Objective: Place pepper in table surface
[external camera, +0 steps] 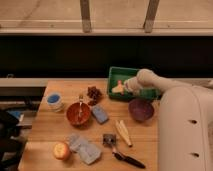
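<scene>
1. The white arm is reaching in from the right along the back edge of the wooden surface. Its pincer is sitting over the left half of the green tray.
2. The pincer is part open, but I cannot tell whether it has hold of anything, because its tip is only a small, blurred shape.
3. That shape, a small orange-tinted sliver, appears to be the pincer's own fingers. It is within the tray's outline at the pincer's left end.
4. The tray is sitting at the back right of the surface, and a purple bowl is standing just in front of it.
5. An orange-red bowl is standing near the middle of the surface, with a thin utensil leaning in it.
6. A dark reddish-brown cluster is lying behind that bowl, and a blue block is lying just to its right.
7. A small white cup with a blue inside is standing near the left edge.
8. A pale yellow elongated vegetable is lying in front of the purple bowl, angled toward the front.
9. A round orange-red apple is sitting at the front left, just beside a crumpled grey-blue packet.
10. A black-handled tool with a metal head is lying at the front, to the right of the packet.
11. The robot's white body is filling the lower right corner.
</scene>
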Robot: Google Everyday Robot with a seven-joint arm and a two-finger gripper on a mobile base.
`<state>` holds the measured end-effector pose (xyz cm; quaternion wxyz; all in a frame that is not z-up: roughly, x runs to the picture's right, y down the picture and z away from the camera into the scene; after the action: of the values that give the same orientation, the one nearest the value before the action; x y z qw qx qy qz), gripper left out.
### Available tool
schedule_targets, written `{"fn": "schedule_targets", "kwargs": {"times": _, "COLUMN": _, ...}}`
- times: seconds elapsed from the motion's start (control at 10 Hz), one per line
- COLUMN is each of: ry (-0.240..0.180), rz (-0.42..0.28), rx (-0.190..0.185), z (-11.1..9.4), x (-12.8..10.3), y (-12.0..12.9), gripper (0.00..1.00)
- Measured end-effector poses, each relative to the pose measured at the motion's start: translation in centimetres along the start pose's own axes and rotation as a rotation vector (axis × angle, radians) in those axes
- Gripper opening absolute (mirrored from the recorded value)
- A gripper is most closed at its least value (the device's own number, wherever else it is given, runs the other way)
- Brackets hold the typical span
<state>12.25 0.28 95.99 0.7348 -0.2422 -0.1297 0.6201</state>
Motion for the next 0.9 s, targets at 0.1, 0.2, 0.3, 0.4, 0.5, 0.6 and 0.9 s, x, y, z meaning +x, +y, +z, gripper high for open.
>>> {"fn": "schedule_targets", "kwargs": {"times": 0.1, "ry": 0.004, "rz": -0.007, "rx": -0.001, "z": 0.3, "x": 0.0, "y": -0.1, "gripper": 0.69}}
{"fn": "schedule_targets", "kwargs": {"times": 0.2, "ry": 0.004, "rz": -0.02, "rx": 0.002, "z": 0.5, "x": -0.5, "y": -0.2, "gripper": 0.69}}
{"fn": "schedule_targets", "kwargs": {"times": 0.3, "ry": 0.004, "rz": -0.035, "rx": 0.008, "z": 0.8, "x": -1.0, "y": -0.3, "gripper": 0.69}}
{"fn": "schedule_targets", "kwargs": {"times": 0.4, "ry": 0.001, "rz": -0.048, "rx": 0.02, "z": 0.9, "x": -1.9, "y": -0.8, "gripper": 0.69}}
{"fn": "schedule_targets", "kwargs": {"times": 0.5, "ry": -0.002, "rz": -0.059, "rx": 0.033, "z": 0.9, "x": -2.8, "y": -1.6, "gripper": 0.69}}
{"fn": "schedule_targets", "kwargs": {"times": 0.6, "ry": -0.002, "rz": -0.07, "rx": 0.046, "z": 0.8, "x": -3.4, "y": -2.2, "gripper": 0.69}}
{"fn": "schedule_targets", "kwargs": {"times": 0.9, "ry": 0.009, "rz": -0.081, "rx": 0.064, "z": 1.3, "x": -3.3, "y": -3.0, "gripper": 0.69}}
